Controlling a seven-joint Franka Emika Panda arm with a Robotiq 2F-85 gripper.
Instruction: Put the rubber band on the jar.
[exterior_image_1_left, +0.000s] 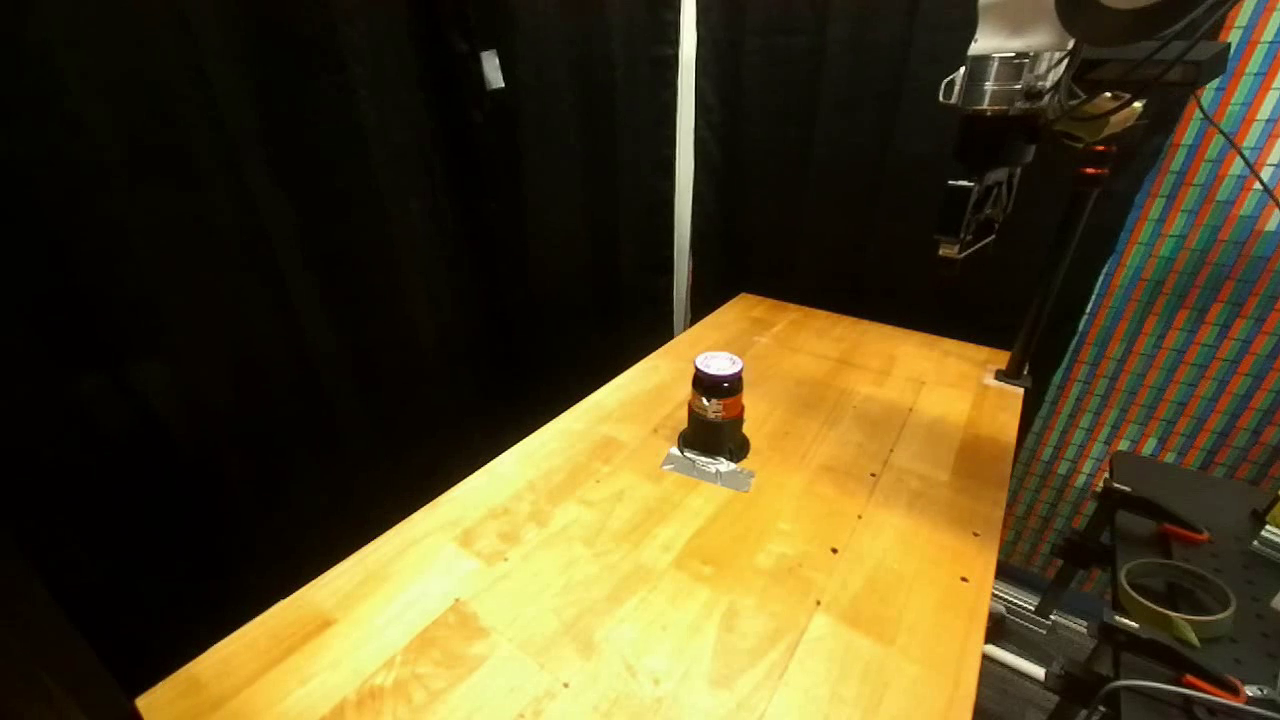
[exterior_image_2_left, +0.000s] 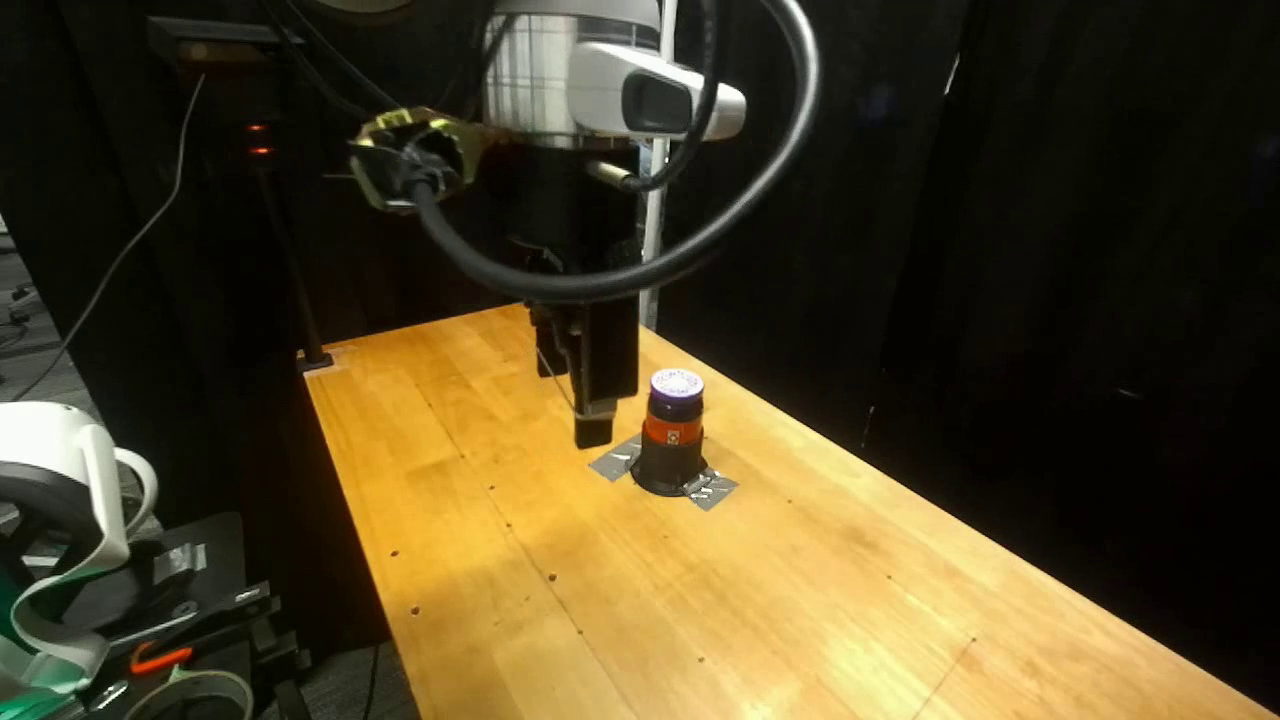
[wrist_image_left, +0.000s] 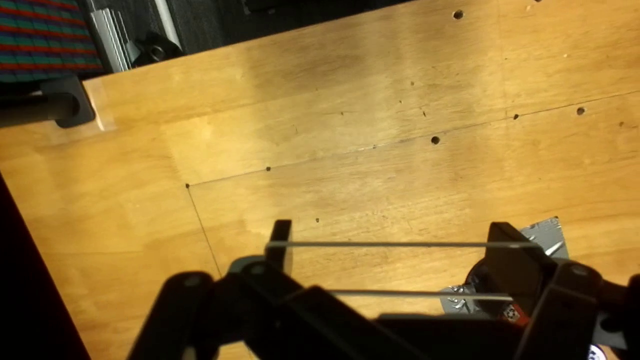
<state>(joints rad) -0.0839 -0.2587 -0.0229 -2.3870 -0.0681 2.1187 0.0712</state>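
Gripper (wrist_image_left: 395, 245) wide, band (wrist_image_left: 420, 295) stretched across. Risk: off-centre descent on jar (exterior_image_2_left: 673, 431), nearer one long edge of table (exterior_image_2_left: 800, 600), could snag band.

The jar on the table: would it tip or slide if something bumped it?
Probably not from a light bump: the jar seems to sit in a black base, with gray tape running from it onto the table. A hard push near the lid might rock it, as that stands well above the tape.
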